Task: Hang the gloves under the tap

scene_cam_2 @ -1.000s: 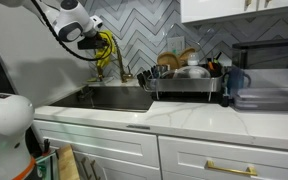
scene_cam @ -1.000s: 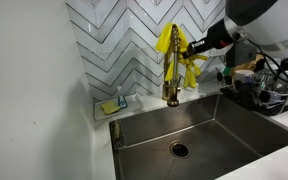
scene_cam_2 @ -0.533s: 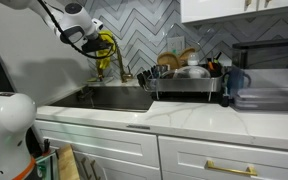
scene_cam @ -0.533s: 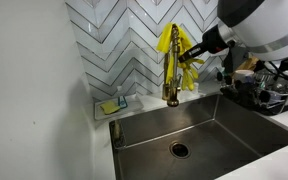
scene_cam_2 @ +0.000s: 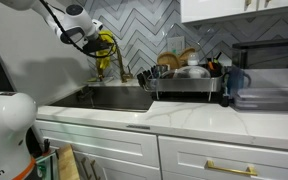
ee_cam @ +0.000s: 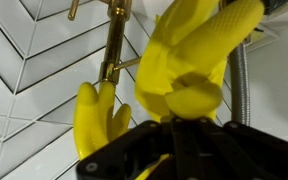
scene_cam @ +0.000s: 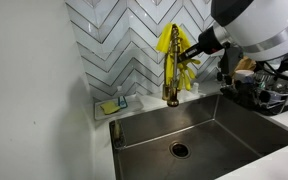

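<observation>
Our gripper (scene_cam: 188,52) pinches the gloves (scene_cam: 167,40) by the tap (scene_cam: 171,85); hanging seems underway, so next we settle them and let go.

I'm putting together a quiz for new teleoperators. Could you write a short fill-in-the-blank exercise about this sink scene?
1. The gripper is shut on a pair of ____ rubber gloves.
2. The gloves dangle beside the upper part of the brass ____, above the steel sink.
3. A small ____ sits by the sink's corner, well apart from the gripper.

Missing words: yellow; tap; sponge.
</observation>
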